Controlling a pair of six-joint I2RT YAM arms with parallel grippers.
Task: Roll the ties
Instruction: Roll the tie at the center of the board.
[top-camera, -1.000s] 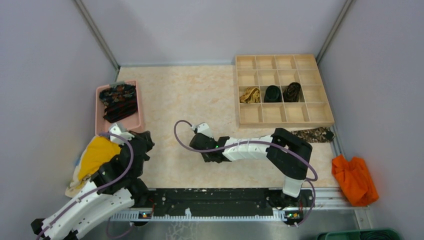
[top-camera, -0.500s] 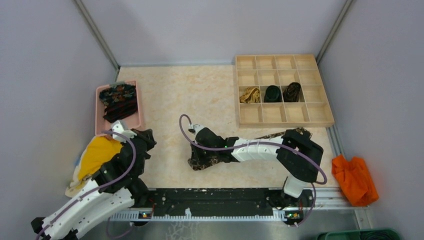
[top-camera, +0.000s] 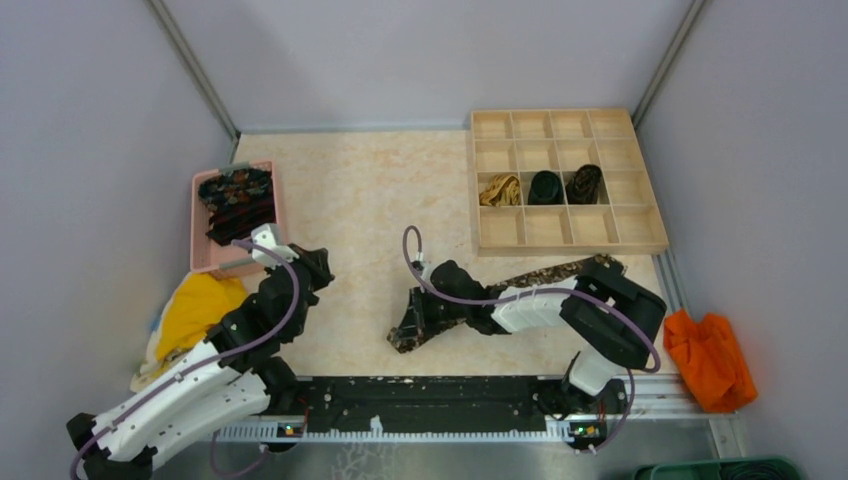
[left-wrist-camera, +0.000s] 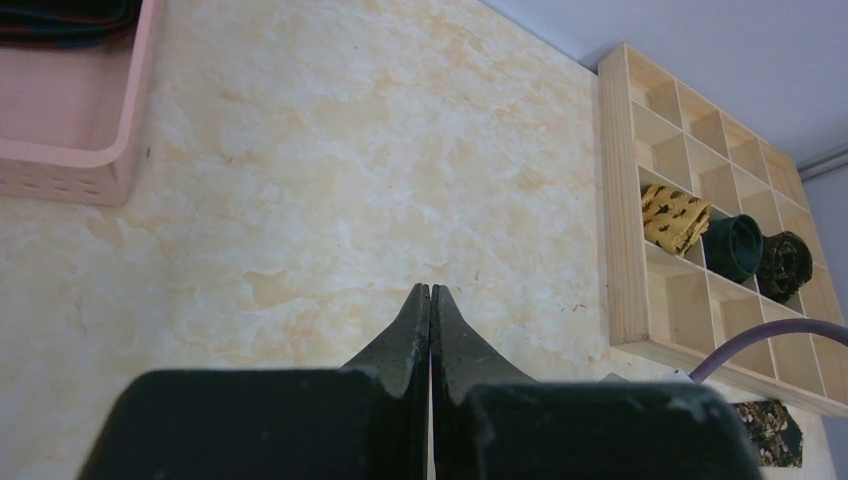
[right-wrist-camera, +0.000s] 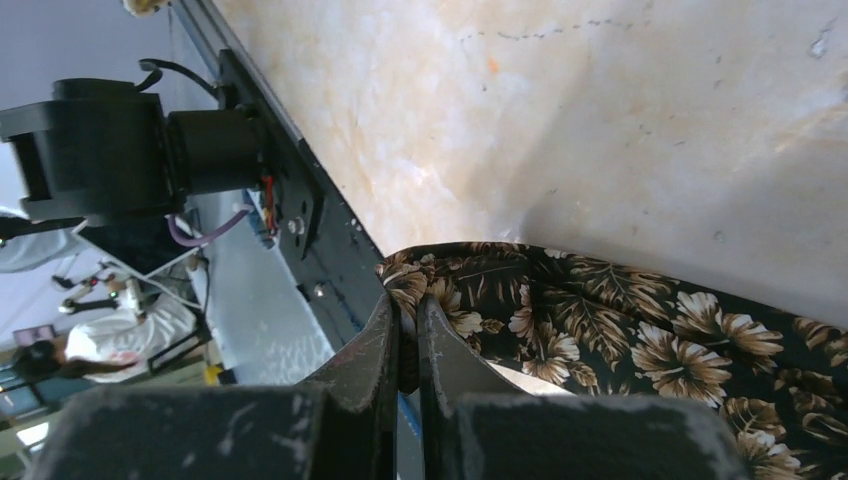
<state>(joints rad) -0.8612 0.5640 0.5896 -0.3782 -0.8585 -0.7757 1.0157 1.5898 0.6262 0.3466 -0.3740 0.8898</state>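
Observation:
A black tie with a tan floral print (top-camera: 540, 276) lies stretched across the table from the wooden box's front edge toward the near middle. My right gripper (top-camera: 412, 322) is shut on its wide end (right-wrist-camera: 470, 300), pinching a fold of the cloth between the fingers. My left gripper (top-camera: 318, 262) is shut and empty, its tips (left-wrist-camera: 431, 290) over bare table right of the pink tray. More dark printed ties (top-camera: 236, 203) lie piled in the pink tray. Three rolled ties sit in the box: golden-tan (top-camera: 500, 189), dark green, dark speckled (top-camera: 585, 183).
The pink tray (top-camera: 202, 248) stands at the left. The wooden compartment box (top-camera: 566, 232) stands at the back right. A yellow cloth (top-camera: 195, 310) lies at the near left, an orange cloth (top-camera: 711, 357) at the near right. The black rail (top-camera: 430, 400) runs along the near edge.
My right gripper has pulled the floral tie leftward across the table and then drawn back a little to the right. My left arm has swung forward and right off the yellow cloth.

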